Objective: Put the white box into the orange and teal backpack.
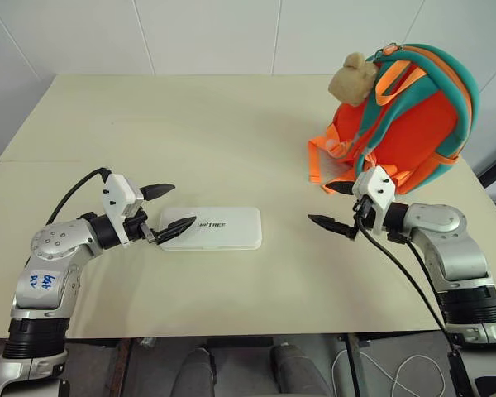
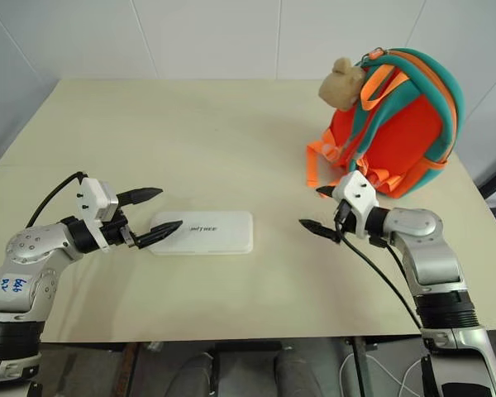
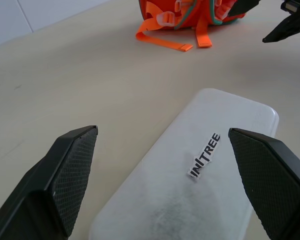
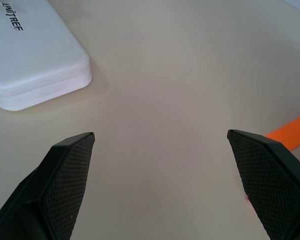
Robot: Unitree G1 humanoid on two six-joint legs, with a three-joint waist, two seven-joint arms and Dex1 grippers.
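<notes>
The white box (image 1: pixel 215 228) lies flat on the table, near its front and slightly left of centre, dark lettering on its lid. My left gripper (image 1: pixel 167 208) stands open at the box's left end, one finger over that end, the other behind it. In the left wrist view the box (image 3: pixel 200 170) stretches away between the open fingers. The orange and teal backpack (image 1: pixel 413 112) stands upright at the back right, a tan plush bear (image 1: pixel 352 78) on its left side. My right gripper (image 1: pixel 335 207) hangs open in front of the backpack, well right of the box (image 4: pixel 32 55).
Orange webbing straps (image 1: pixel 318 161) trail from the backpack onto the beige table (image 1: pixel 190 124). A black cable (image 1: pixel 405 277) runs from the right wrist toward the table's front edge. A seam crosses the tabletop at the left.
</notes>
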